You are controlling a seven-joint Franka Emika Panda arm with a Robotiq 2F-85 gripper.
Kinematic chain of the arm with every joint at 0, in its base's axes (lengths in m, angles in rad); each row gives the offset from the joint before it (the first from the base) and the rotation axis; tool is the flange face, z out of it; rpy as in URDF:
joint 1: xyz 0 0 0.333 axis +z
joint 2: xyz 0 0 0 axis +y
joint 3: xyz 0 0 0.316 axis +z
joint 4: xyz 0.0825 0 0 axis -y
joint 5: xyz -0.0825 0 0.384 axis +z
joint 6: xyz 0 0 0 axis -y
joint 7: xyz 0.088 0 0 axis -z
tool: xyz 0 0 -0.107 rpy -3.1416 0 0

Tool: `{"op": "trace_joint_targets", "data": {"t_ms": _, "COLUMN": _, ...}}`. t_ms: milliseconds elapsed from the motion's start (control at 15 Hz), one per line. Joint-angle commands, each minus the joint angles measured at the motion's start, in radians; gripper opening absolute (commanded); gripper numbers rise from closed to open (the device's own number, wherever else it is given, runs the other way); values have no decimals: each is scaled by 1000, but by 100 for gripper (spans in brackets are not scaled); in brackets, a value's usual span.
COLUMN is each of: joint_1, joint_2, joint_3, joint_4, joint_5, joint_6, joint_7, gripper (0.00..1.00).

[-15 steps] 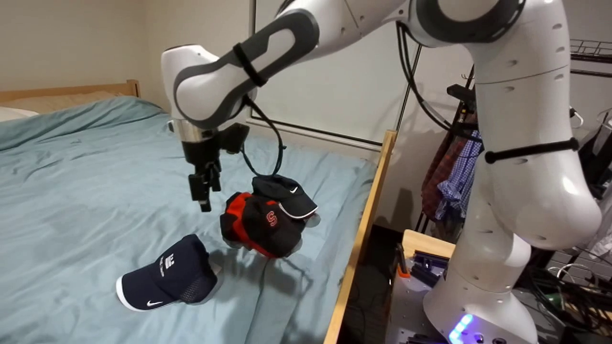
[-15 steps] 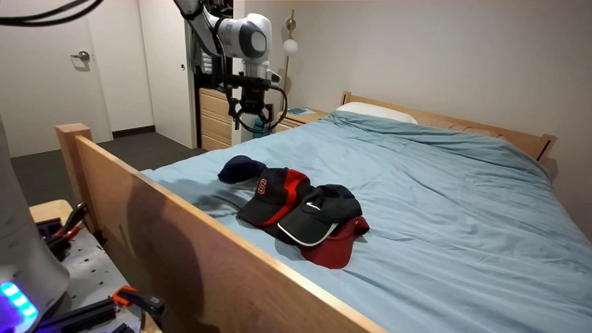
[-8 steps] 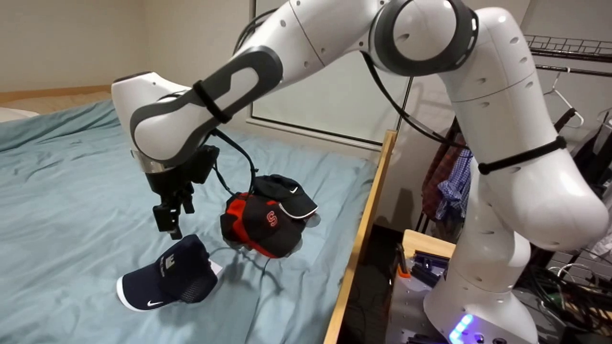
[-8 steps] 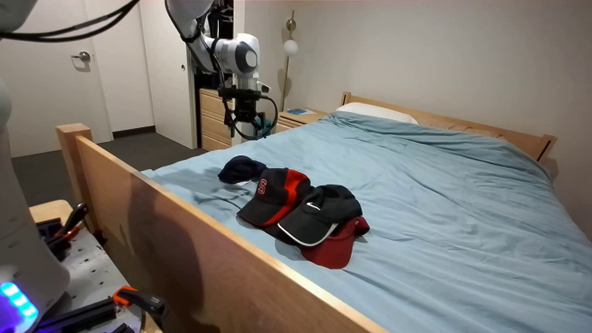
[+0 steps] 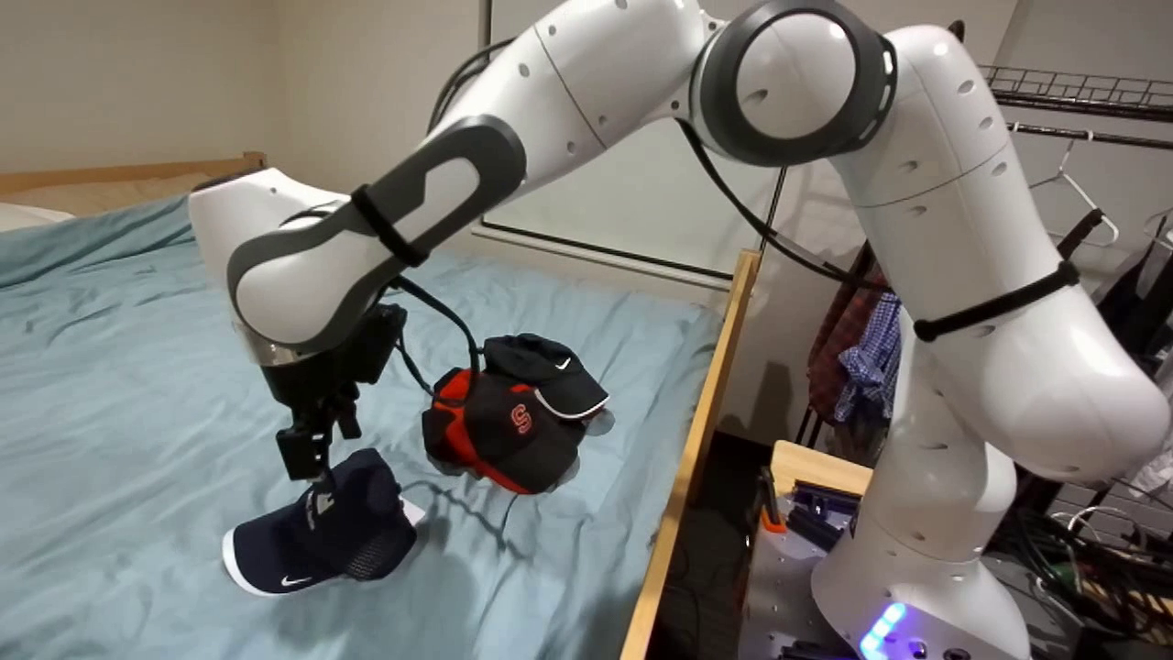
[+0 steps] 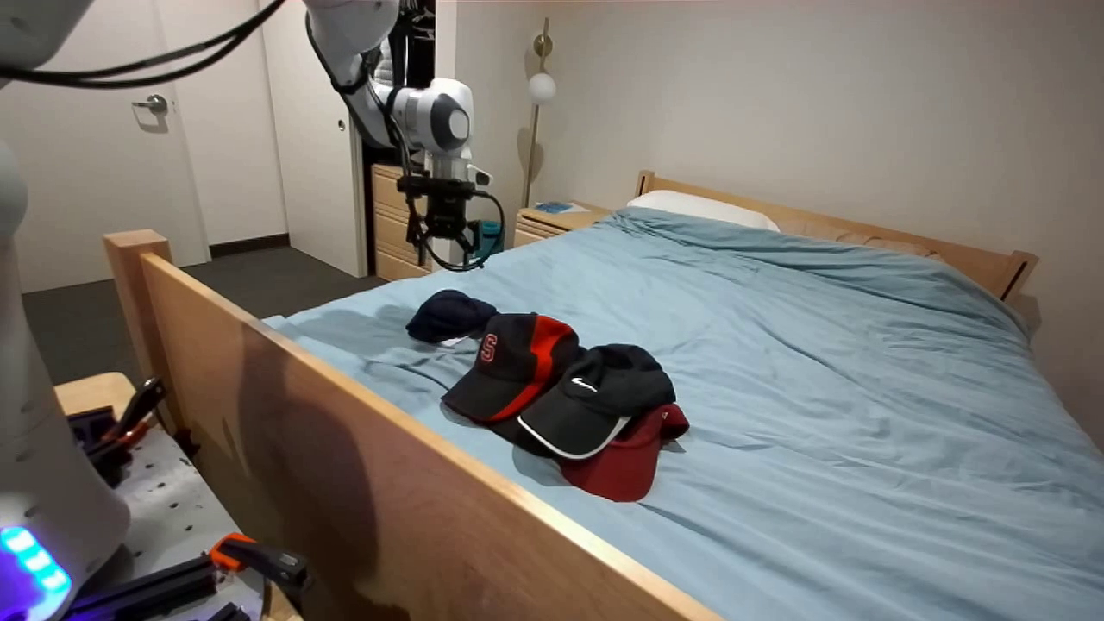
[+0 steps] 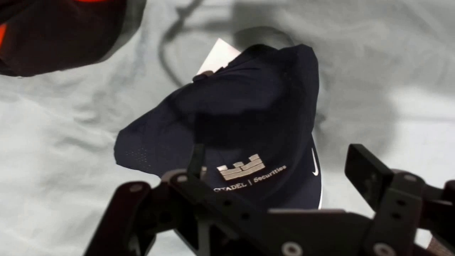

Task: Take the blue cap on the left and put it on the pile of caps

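One blue cap (image 7: 227, 92) beneath gripper (image 7: 276, 153).

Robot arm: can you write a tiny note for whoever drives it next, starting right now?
Pincer: open, above the blue cap, holding nothing.
Where: the blue cap lies on the bed beside the pile, not touching it; the pile, black and red caps, is on the bed too.
Done: the pincer is over the blue cap, no grip yet.
Left: grip the blue cap, lift it, put it on the pile.
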Motion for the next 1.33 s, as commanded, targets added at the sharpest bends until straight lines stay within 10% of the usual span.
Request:
{"op": "trace_joint_targets", "data": {"t_ms": 0, "joint_1": 53, "joint_2": 104, "joint_3": -4, "joint_4": 119, "joint_5": -42, "joint_6": -39, "joint_7": 67, "gripper": 100}}
{"op": "trace_joint_targets", "data": {"t_ms": 600, "joint_1": 182, "joint_2": 365, "joint_3": -57, "joint_4": 503, "joint_5": -152, "joint_6": -302, "joint_7": 121, "gripper": 100}}
{"op": "trace_joint_targets", "data": {"t_ms": 933, "joint_1": 173, "joint_2": 313, "joint_3": -55, "joint_4": 399, "joint_5": -122, "joint_6": -250, "joint_7": 139, "gripper": 100}}
{"op": "trace_joint_targets", "data": {"t_ms": 1267, "joint_1": 262, "joint_2": 377, "joint_3": -136, "joint_4": 502, "joint_5": -182, "joint_6": -262, "joint_7": 452, "gripper": 100}}
